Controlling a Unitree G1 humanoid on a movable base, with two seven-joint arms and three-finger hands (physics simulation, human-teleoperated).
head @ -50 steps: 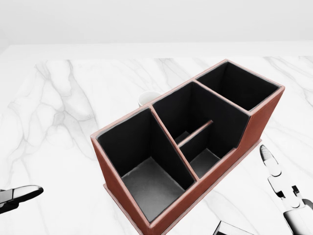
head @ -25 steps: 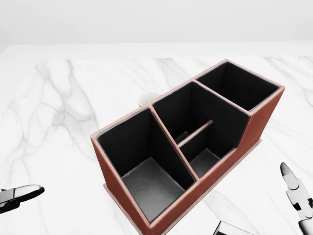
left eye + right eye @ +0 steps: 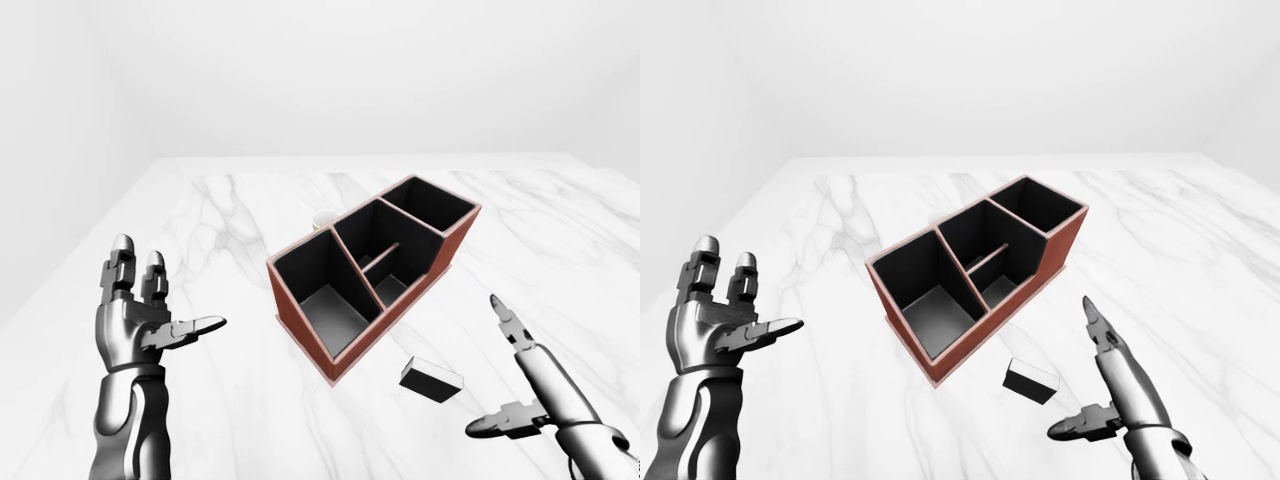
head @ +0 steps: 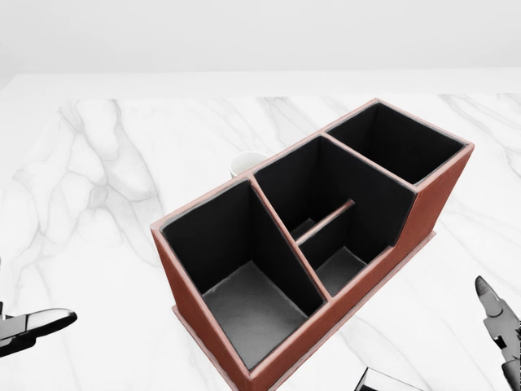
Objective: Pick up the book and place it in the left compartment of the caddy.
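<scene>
Small dark rectangular book [image 3: 431,380] stands on its edge on the marble worktop [image 3: 230,210], just beside the reddish-brown, black-lined caddy [image 3: 372,270]; its left compartment empty.

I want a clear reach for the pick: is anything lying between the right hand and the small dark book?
Nothing: in the left-eye view only bare white marble tabletop separates the open right hand from the small dark book.
</scene>
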